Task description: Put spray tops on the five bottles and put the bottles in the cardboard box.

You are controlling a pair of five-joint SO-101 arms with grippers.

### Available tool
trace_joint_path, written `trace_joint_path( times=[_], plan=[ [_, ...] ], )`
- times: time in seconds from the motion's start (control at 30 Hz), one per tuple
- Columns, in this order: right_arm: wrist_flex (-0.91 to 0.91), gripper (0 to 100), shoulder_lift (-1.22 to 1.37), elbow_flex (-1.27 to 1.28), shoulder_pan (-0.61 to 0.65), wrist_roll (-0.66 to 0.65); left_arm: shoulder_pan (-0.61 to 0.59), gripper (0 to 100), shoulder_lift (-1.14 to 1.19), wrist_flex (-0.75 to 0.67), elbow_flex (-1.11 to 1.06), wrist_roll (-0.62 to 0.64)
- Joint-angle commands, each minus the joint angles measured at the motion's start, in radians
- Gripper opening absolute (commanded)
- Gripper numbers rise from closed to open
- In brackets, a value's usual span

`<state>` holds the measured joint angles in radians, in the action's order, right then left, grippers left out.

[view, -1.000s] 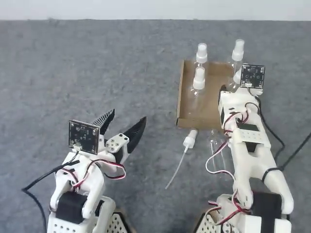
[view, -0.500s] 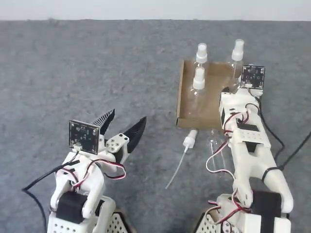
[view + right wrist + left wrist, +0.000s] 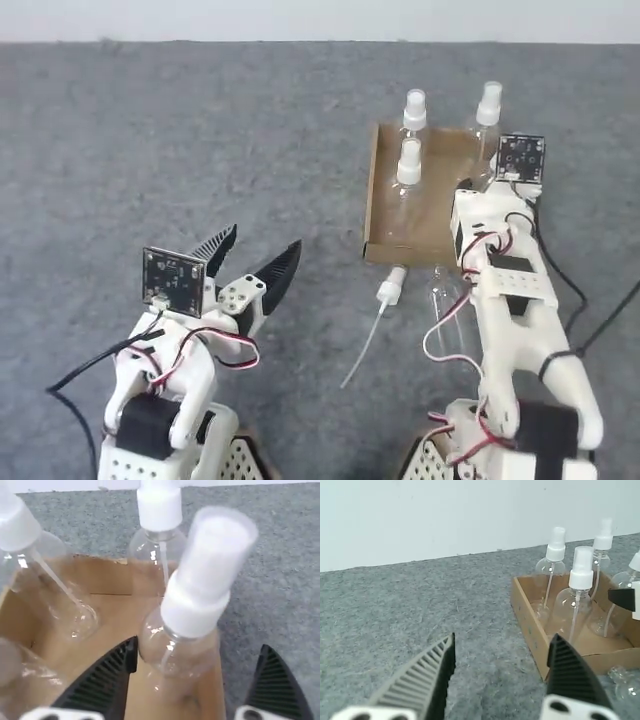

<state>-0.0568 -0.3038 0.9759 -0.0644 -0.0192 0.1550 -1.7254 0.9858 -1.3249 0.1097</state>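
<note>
- Release looks to be the step in hand. The right gripper (image 3: 197,650) has its fingers spread to either side of a capped bottle (image 3: 175,650) that stands in the cardboard box (image 3: 372,190), by the box's right wall.
- Both fingers seem clear of the bottle, though contact lower down, out of sight, cannot be ruled out.
- The move is best done as a straight lift with the fingers held wide, so that neither catches the spray top (image 3: 200,580) or tips a neighbour. Three other capped bottles (image 3: 409,170) stand close by, toward the box's far edge.
- The left gripper (image 3: 264,238) hangs over the near left part of the tabletop (image 3: 200,120), with its fingers spread and holding nothing.
- One bottle remains to be done. An uncapped bottle (image 3: 447,290) lies on the tabletop just off the box's near edge, and a loose spray top (image 3: 391,287) with its tube lies beside it.
</note>
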Motion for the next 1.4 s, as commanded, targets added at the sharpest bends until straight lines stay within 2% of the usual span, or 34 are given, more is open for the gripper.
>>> trace_joint_path(
  times=[0.0,0.3,0.4,0.53,0.63,0.83,0.97,1.1,1.37],
  plan=[
    [-0.085,29.9,-0.139,-0.006,0.008,-0.003,-0.003,28,-0.005,-0.018,0.016,-0.005],
    [-0.303,29.6,-0.415,-0.009,0.015,-0.003,-0.003,28,-0.005,-0.018,0.016,-0.005],
    [-0.487,29.6,-0.555,-0.014,0.027,-0.025,-0.003,28,-0.005,-0.018,0.016,-0.005],
    [-0.837,29.6,-0.71,-0.063,0.085,-0.153,-0.003,28,-0.005,-0.018,0.016,-0.005],
    [-1.067,29.6,-0.757,-0.107,0.151,-0.203,-0.003,28,-0.005,-0.018,0.016,-0.002],
    [-1.339,29.6,-0.757,-0.115,0.26,-0.206,-0.003,28,-0.005,-0.018,0.016,-0.002],
    [-1.377,29.6,-0.757,-0.092,0.274,-0.18,-0.003,28,-0.005,-0.018,0.015,-0.002],
    [-1.279,29.6,-0.757,0.025,0.275,-0.132,-0.003,28,-0.005,-0.018,0.015,-0.002],
    [-1.118,29.6,-0.757,0.215,0.275,-0.127,-0.003,28,-0.005,-0.018,0.015,-0.002]
  ],
)
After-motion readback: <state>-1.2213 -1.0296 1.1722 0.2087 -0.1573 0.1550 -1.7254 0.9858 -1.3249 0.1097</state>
